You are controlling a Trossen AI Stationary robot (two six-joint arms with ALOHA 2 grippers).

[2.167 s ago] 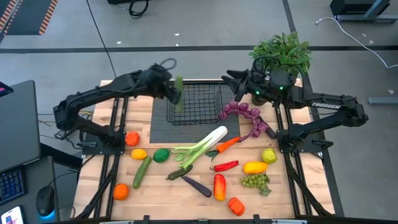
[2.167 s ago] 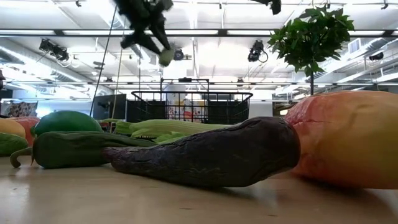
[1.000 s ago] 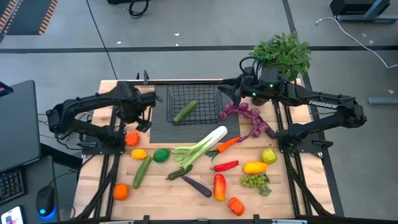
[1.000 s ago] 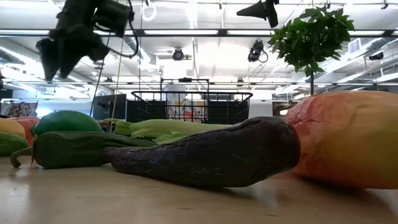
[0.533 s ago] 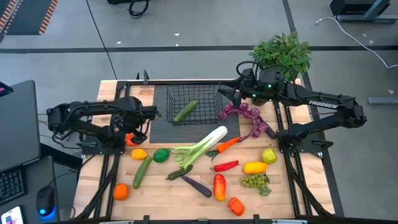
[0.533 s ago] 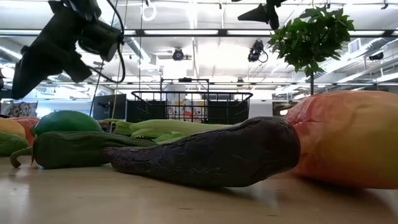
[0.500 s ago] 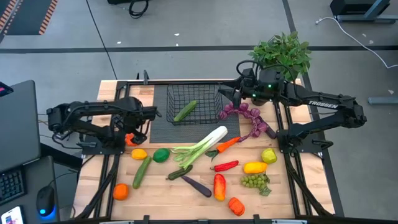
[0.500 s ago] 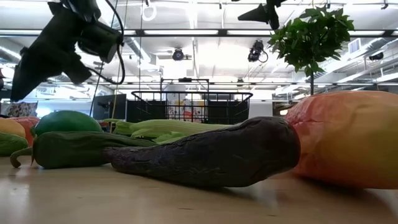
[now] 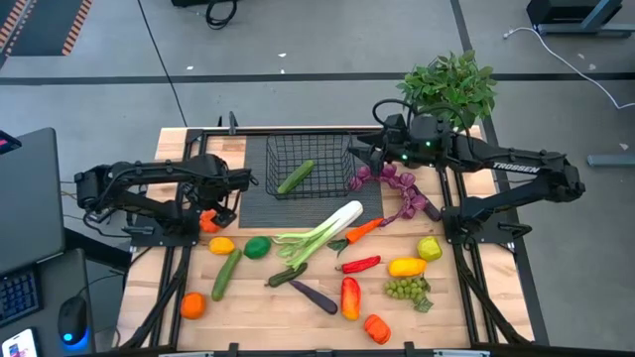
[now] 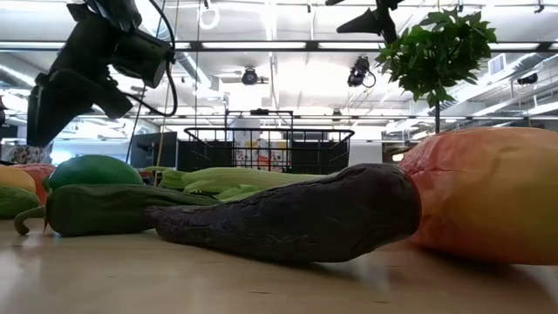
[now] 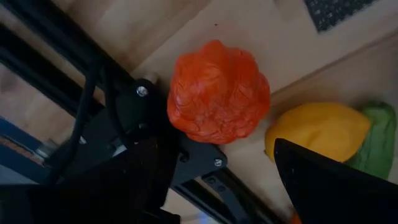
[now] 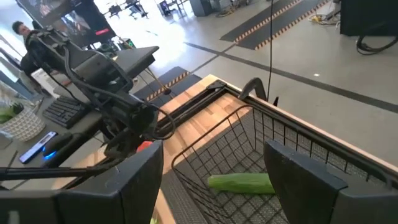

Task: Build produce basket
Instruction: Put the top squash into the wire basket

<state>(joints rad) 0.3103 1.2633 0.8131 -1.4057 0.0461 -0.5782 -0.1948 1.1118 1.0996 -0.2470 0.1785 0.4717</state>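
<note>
The black wire basket (image 9: 310,164) stands on a dark mat at the table's far middle, with one green cucumber (image 9: 296,177) lying on its floor. The other produce lies loose on the wood nearer me: leek (image 9: 322,233), carrot (image 9: 363,229), a string of purple onions (image 9: 392,182), lime (image 9: 257,247), lemon (image 9: 221,245). My left gripper (image 9: 222,198) points down, open, just above an orange-red crinkled fruit (image 11: 217,92) at the table's left. My right gripper (image 12: 217,186) is open and held high beside the basket's right wall, with nothing between its fingers.
A potted leafy plant (image 9: 451,87) stands at the far right corner behind my right arm. More produce lies near the front edge: green grapes (image 9: 408,288), eggplant (image 9: 314,297), an orange (image 9: 192,305), a second cucumber (image 9: 226,275). A laptop (image 9: 25,198) sits off the table's left.
My left gripper has come down and toward the table's near edge, stopping just over the orange-red fruit at the left; it has kept still for the last half second. The cucumber stays in the basket.
</note>
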